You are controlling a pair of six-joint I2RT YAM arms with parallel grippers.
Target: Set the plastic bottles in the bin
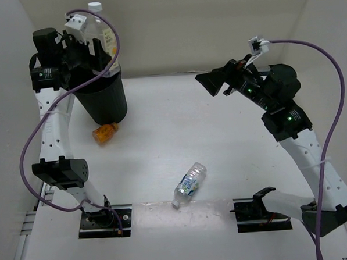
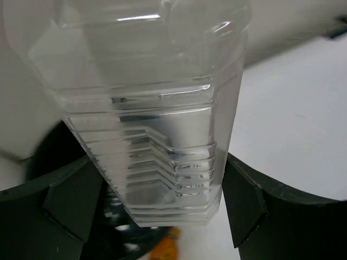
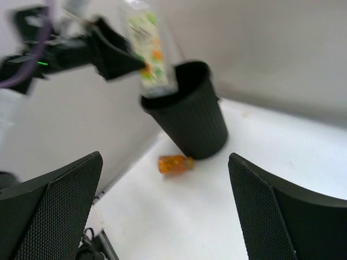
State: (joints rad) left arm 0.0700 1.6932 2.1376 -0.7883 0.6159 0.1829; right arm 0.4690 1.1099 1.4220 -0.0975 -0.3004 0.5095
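Note:
High over the black bin [image 1: 102,101], my left gripper [image 1: 96,49] is shut on a large clear plastic bottle [image 1: 101,26] with a white cap and a printed label. In the left wrist view the ribbed bottle [image 2: 162,151] fills the gap between the fingers [image 2: 244,200], and its base hangs over the bin's mouth [image 2: 49,157]. A stubby orange bottle [image 1: 105,133] lies on the table against the bin's foot. A small clear bottle [image 1: 191,184] lies on its side mid-table. My right gripper [image 1: 209,81] hovers open and holds nothing, facing the bin [image 3: 192,122] and the orange bottle [image 3: 174,163].
White walls enclose the table at the back and on both sides. The bin stands in the far left corner near the left wall. Purple cables loop off both arms. The arm bases sit at the near edge.

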